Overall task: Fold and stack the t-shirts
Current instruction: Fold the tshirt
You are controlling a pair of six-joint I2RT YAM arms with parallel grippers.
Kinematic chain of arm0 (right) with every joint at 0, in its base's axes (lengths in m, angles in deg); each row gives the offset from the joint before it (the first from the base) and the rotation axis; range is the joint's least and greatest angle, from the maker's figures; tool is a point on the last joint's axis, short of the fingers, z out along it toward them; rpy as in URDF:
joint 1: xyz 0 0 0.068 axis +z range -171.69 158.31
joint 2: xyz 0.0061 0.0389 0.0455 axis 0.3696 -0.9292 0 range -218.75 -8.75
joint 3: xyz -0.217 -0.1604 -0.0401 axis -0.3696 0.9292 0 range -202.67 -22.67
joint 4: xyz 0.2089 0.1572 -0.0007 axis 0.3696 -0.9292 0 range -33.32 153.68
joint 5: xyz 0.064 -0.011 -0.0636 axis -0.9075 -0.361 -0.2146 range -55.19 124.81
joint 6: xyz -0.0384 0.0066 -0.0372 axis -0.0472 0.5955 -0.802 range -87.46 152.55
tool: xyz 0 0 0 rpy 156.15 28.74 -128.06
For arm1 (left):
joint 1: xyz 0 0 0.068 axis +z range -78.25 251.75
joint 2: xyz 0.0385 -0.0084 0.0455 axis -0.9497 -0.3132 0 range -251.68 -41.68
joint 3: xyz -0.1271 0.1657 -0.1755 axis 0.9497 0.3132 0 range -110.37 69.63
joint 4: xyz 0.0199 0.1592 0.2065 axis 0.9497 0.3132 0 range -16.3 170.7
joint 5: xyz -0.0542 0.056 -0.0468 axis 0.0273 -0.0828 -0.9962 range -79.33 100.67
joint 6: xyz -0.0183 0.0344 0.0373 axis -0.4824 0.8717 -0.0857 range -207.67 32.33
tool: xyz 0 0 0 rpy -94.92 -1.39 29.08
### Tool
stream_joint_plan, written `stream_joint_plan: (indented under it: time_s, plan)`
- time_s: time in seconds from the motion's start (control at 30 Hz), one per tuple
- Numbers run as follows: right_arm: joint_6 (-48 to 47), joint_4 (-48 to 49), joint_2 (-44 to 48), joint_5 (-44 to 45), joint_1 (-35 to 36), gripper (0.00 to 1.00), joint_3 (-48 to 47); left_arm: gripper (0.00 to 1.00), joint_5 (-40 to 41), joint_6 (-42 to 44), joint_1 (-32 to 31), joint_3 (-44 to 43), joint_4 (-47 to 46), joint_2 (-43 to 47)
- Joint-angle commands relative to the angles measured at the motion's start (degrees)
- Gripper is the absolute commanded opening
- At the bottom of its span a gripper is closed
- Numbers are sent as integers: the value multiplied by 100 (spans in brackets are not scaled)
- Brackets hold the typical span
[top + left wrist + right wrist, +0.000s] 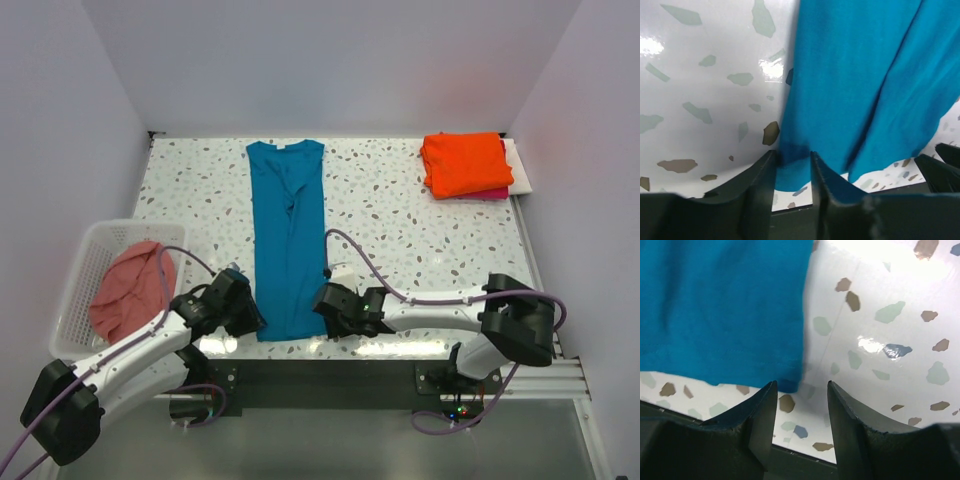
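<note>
A teal shirt [288, 240], folded into a long strip, is lying flat just right of the basket [85, 260]. The left gripper [793, 157] is straddling its near hem corner, fingers apart. The right gripper [801, 387] is closing beside the other corner. The crosswise fold seems in hand, so both likely need to pinch the corners next. The orange shirt [465, 163] is sitting far right of the basket.

White lattice basket [80, 275] (left), speckled table [400, 220]
</note>
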Motion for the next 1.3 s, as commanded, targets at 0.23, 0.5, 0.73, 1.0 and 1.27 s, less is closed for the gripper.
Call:
stream_joint_plan:
  time_s: [0.23,0.5,0.73,1.0,1.27]
  plan:
    - [-33,1439,-32,-1108,-613,44,580,46,-56,-99,-62,28,667,41]
    - [-95,1466,3,-1249,-666,21,712,23,-276,-477,-466,309,501,-117]
    - [-139,1203,556,-1293,-675,0,1010,0,-127,-837,-1185,20,639,-249]
    - [-68,614,1558,-1048,-359,0,1152,0,356,-1085,-1671,-665,1352,94]
    - [-683,315,1138,-932,-736,0,239,0,1314,-488,-1417,-1719,1221,-370]
